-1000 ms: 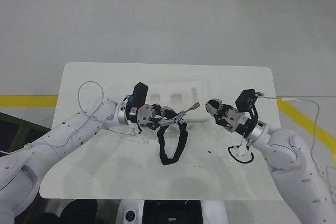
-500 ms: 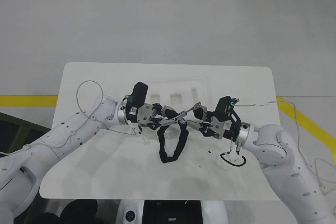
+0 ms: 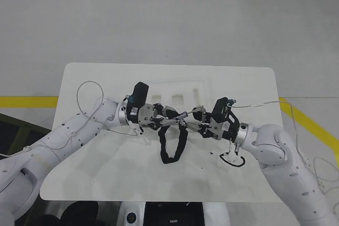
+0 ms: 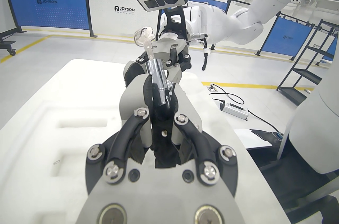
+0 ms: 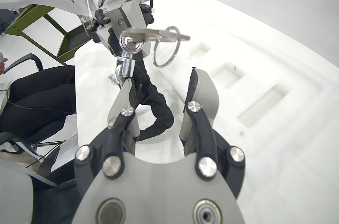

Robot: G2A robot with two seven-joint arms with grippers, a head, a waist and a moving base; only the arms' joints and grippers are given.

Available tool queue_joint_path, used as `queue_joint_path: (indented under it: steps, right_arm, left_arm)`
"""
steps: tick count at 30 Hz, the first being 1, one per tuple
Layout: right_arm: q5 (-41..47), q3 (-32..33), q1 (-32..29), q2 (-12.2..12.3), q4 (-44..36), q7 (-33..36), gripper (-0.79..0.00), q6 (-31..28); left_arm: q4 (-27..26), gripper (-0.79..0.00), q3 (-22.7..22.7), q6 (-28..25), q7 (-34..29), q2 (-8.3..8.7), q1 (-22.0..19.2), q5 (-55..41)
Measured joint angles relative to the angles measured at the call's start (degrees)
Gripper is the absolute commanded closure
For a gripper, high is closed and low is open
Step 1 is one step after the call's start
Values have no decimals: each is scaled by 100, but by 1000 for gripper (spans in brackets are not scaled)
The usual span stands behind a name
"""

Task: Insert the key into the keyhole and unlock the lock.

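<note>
The lock is a black cable loop (image 3: 172, 144) with a chrome cylinder (image 3: 179, 117), held above the table. My left gripper (image 3: 167, 117) is shut on the lock's black sleeve just behind the cylinder (image 4: 158, 76). The key (image 4: 144, 36) sticks out of the cylinder's end, its bow toward the right arm. In the right wrist view the key (image 5: 140, 33) sits in the keyhole face (image 5: 131, 44), with a split ring (image 5: 167, 50) and a second key (image 5: 181, 36) hanging from it. My right gripper (image 5: 161, 82) is open just short of the key, its fingers (image 5: 202, 87) either side of the cable.
A white foam tray (image 3: 212, 93) with several rectangular recesses (image 5: 261, 103) lies on the white table (image 3: 101, 169) under and behind both grippers. The cable loop hangs above the table surface in front of them.
My right gripper has moved left and slightly toward the front, from open space at the right up to the key's end. The left gripper and the lock have stayed put.
</note>
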Motion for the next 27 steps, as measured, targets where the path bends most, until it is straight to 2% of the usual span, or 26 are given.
queue_joint_path:
  steps: [11,18,21,22,27]
  right_arm:
    - [193,-6,-66,44,-48,210,-348,-458]
    - [231,-155,55,29,-27,247,-363,-439]
    - [185,-242,124,12,-22,226,-265,-359]
    - [174,-269,146,6,-17,213,-169,-338]
    - [135,-394,235,-17,-15,158,0,-316]
  left_arm:
    - [-64,0,-120,0,0,47,69,56]
    - [-86,0,-168,0,0,68,101,69]
    - [-111,0,-183,0,0,71,115,71]
    - [-116,0,-184,0,0,72,117,75]
    - [-125,0,-204,0,0,74,129,82]
